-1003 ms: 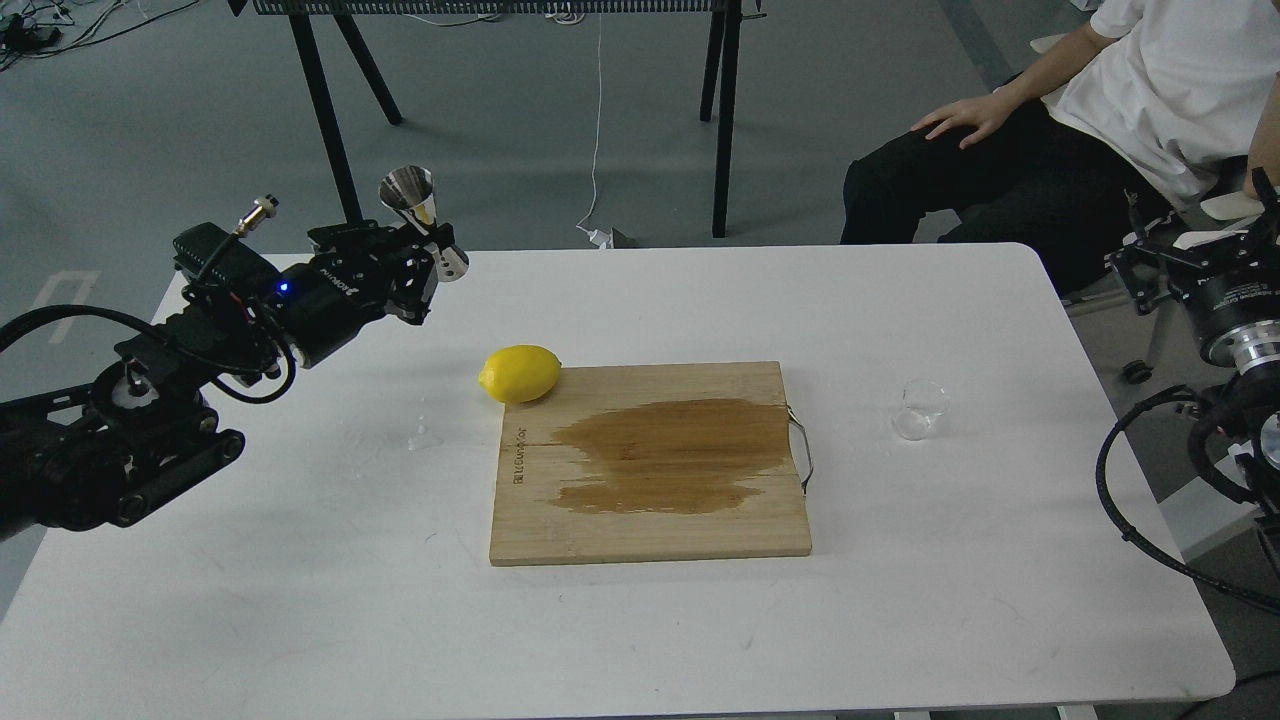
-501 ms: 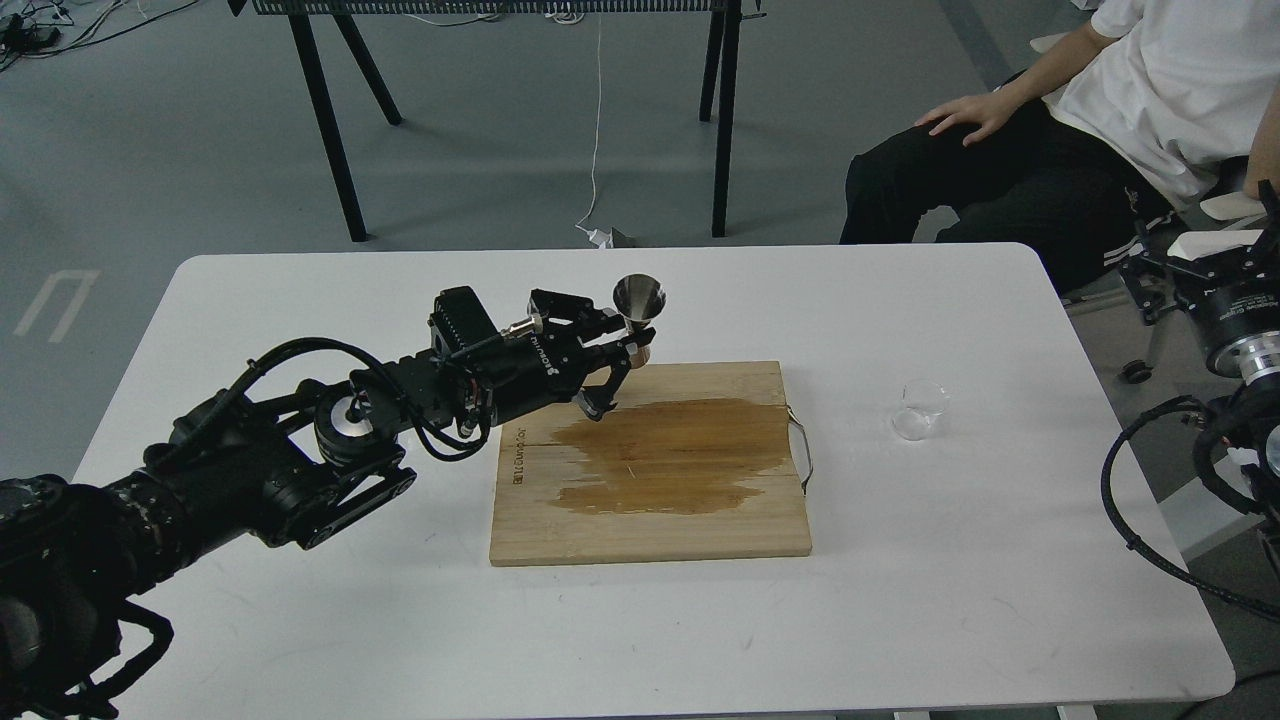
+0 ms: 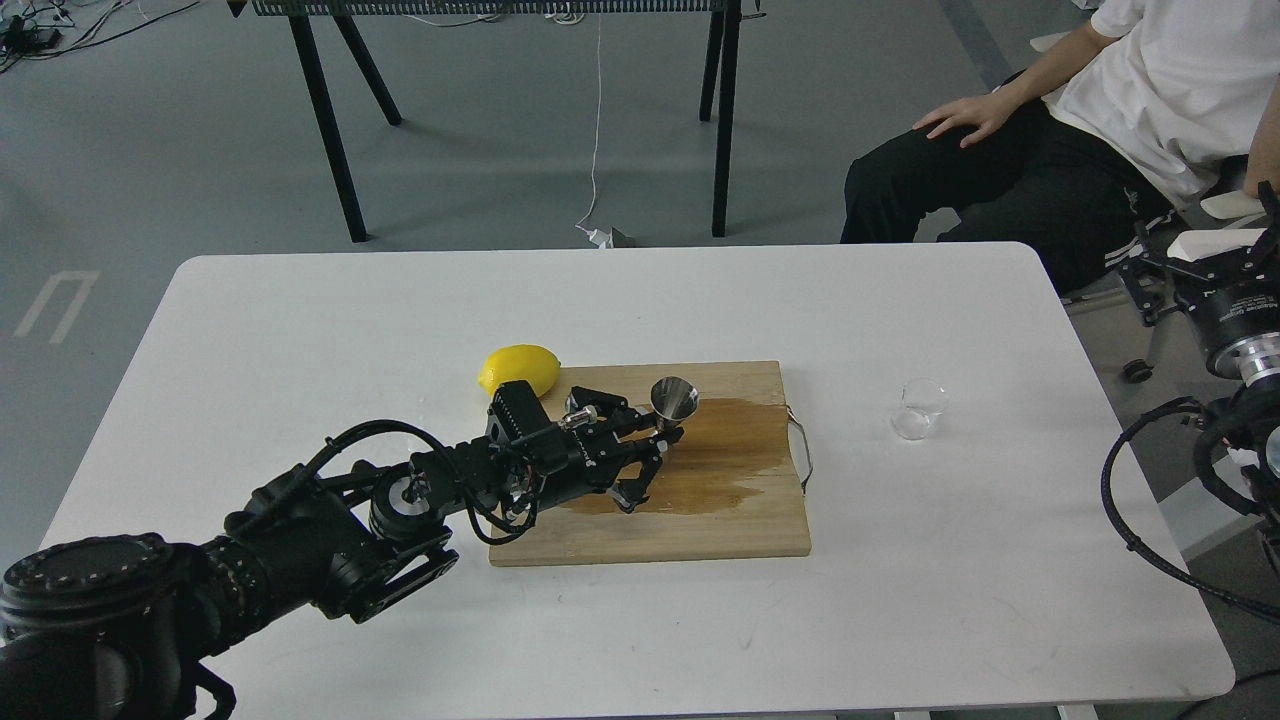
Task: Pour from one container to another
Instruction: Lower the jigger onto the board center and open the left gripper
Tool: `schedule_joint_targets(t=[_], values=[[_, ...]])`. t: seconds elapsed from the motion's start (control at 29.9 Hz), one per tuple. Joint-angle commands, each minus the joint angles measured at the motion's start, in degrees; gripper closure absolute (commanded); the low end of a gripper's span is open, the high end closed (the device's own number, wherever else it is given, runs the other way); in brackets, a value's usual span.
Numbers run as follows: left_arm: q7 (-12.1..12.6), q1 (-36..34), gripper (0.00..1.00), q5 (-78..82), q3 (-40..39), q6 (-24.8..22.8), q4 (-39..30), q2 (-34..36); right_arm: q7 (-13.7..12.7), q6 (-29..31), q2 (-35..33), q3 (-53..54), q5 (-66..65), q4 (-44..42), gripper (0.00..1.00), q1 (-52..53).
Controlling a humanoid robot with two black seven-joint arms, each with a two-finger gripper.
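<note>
My left gripper point(image 3: 655, 455) is shut on the steel jigger point(image 3: 674, 402), holding it upright by its narrow waist over the middle of the wooden cutting board point(image 3: 760, 525). The jigger's upper cone opens upward. The clear glass cup point(image 3: 919, 408) stands alone on the white table to the right of the board, well away from both grippers. My right gripper point(image 3: 1195, 262) hangs beyond the table's right edge, dark, with its fingers wide open.
A yellow lemon point(image 3: 519, 369) lies at the board's far left corner, just behind my left arm. A dark wet stain point(image 3: 745, 445) covers the board's middle. The board has a metal handle point(image 3: 802, 450) on its right side. A seated person point(image 3: 1100, 120) is at the back right.
My left arm has swung from the table's far left corner to the middle of the board, carrying the jigger along and lowering it. The glass cup and right arm have stayed put.
</note>
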Motion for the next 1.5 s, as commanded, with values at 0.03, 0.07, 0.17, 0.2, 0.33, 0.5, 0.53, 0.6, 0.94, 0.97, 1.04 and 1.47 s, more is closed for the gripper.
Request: schedule_joint_targets(t=[0.03, 0.07, 0.17, 0.2, 0.33, 0.5, 0.53, 0.6, 0.94, 0.97, 1.04, 1.47], values=[[0.1, 0.0, 0.87, 0.0, -0.2, 0.0, 0.0, -0.3, 0.0, 0.0, 0.0, 0.0, 0.0, 0.0, 0.00, 0.0], [0.1, 0.0, 0.86, 0.0, -0.2, 0.0, 0.0, -0.2, 0.0, 0.0, 0.0, 0.0, 0.0, -0.1, 0.00, 0.0], [0.2, 0.0, 0.80, 0.0, -0.4, 0.0, 0.8, -0.3, 0.0, 0.0, 0.0, 0.0, 0.0, -0.1, 0.00, 0.0], [0.3, 0.0, 0.79, 0.0, -0.4, 0.0, 1.1, -0.3, 0.0, 0.0, 0.0, 0.0, 0.0, 0.0, 0.00, 0.0], [1.0, 0.1, 0.79, 0.0, -0.3, 0.0, 1.2, -0.2, 0.0, 0.0, 0.0, -0.1, 0.0, -0.1, 0.00, -0.1], [1.0, 0.2, 0.78, 0.0, -0.5, 0.0, 1.2, -0.4, 0.0, 0.0, 0.0, 0.0, 0.0, -0.1, 0.00, -0.7], [1.0, 0.2, 0.76, 0.0, -0.6, 0.0, 1.2, -0.4, 0.0, 0.0, 0.0, 0.0, 0.0, -0.1, 0.00, -0.7], [1.0, 0.1, 0.64, 0.0, -0.6, 0.0, 1.2, -0.4, 0.0, 0.0, 0.0, 0.0, 0.0, -0.1, 0.00, -0.7], [1.0, 0.1, 0.59, 0.0, -0.8, 0.0, 1.2, -0.4, 0.0, 0.0, 0.0, 0.0, 0.0, 0.0, 0.00, -0.7], [1.0, 0.1, 0.56, 0.0, -0.8, 0.0, 1.2, -0.4, 0.0, 0.0, 0.0, 0.0, 0.0, 0.0, 0.00, -0.7], [0.9, 0.1, 0.43, 0.0, -0.8, 0.0, 1.1, -0.3, 0.0, 0.0, 0.0, 0.0, 0.0, 0.0, 0.00, -0.7], [-0.2, 0.8, 0.28, 0.0, -0.6, 0.0, 0.1, 1.8, 0.0, 0.0, 0.0, 0.0, 0.0, 0.0, 0.00, -0.7]])
